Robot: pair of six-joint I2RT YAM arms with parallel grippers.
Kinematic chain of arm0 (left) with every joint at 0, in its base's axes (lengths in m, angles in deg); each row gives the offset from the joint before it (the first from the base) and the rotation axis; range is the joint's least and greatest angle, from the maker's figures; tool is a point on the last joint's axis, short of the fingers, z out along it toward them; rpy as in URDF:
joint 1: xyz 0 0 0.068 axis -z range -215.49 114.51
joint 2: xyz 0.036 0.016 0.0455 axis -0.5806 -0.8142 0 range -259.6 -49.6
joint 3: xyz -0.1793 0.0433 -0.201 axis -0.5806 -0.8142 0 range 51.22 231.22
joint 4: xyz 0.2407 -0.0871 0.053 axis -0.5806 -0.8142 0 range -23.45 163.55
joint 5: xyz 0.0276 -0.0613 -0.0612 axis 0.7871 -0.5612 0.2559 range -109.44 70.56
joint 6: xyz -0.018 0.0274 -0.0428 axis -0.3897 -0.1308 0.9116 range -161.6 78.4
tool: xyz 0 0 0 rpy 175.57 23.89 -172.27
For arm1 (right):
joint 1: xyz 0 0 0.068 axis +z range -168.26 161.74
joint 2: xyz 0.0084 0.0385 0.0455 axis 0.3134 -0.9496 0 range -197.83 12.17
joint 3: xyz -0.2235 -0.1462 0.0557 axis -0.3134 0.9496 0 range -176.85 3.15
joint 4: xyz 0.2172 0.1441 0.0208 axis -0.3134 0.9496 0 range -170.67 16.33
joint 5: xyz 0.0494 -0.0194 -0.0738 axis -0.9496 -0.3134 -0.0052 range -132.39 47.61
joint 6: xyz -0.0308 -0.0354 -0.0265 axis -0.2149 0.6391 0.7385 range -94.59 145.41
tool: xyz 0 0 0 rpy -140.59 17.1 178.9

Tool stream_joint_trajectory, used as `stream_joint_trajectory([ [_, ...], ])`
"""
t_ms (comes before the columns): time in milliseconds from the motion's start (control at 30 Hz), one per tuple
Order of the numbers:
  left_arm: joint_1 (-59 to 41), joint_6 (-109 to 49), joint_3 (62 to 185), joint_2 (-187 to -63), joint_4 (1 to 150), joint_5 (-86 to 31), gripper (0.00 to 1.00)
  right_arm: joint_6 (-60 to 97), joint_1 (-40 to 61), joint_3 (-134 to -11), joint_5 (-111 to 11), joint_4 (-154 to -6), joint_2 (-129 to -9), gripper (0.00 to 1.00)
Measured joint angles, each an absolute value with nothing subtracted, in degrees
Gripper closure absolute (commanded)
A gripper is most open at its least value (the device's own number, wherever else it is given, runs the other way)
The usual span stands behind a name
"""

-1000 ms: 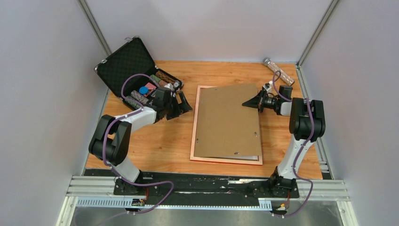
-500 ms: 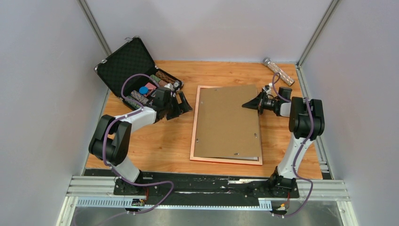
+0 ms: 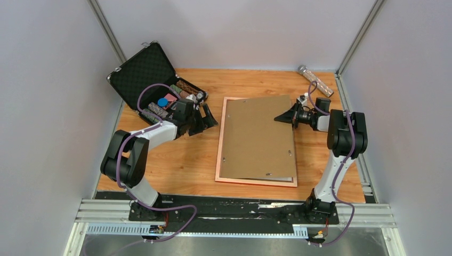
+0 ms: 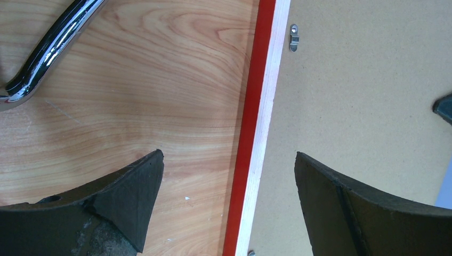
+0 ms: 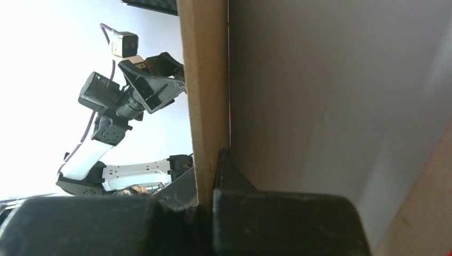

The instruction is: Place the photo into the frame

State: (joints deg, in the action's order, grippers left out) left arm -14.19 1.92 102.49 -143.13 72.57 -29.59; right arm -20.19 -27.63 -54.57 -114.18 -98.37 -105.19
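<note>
The frame [image 3: 219, 154] lies flat mid-table with its pinkish-copper face up. Its red edge shows in the left wrist view [image 4: 249, 122]. The brown backing board [image 3: 256, 138] lies on it, slightly skewed. A thin pale sliver [image 3: 277, 178] peeks from under the board's near edge, perhaps the photo's white back. The printed side is hidden. My right gripper [image 3: 284, 116] is shut on the board's far right edge [image 5: 205, 80]. My left gripper [image 3: 208, 118] is open just left of the frame, touching nothing.
An open black foam-lined case [image 3: 144, 72] with several small items stands at the back left, close behind my left gripper. Its chrome handle [image 4: 48, 48] shows in the left wrist view. A glittery tube [image 3: 315, 80] lies at the back right corner. Walls enclose the table.
My right gripper has stayed in place at the board's edge. The left arm, frame and board also look the same.
</note>
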Motion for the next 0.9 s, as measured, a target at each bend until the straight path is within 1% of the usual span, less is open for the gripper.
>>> stream_joint_trajectory([
  [500,-14.23,1.92,102.49,-143.13,72.59,-29.59,0.00,-19.30,-27.26,-55.31,-114.38,-98.15,-105.82,1.00],
  [667,-14.26,1.92,102.49,-143.13,72.59,-29.59,0.00,-19.43,-26.95,-55.18,-113.99,-98.67,-105.82,0.98],
  [800,-14.26,1.92,102.49,-143.13,72.59,-29.59,0.00,-19.56,-26.84,-54.39,-113.31,-99.31,-105.82,0.94],
  [900,-14.26,1.92,102.49,-143.13,72.59,-29.61,0.00,-19.56,-26.80,-53.89,-112.78,-99.53,-105.82,0.85],
])
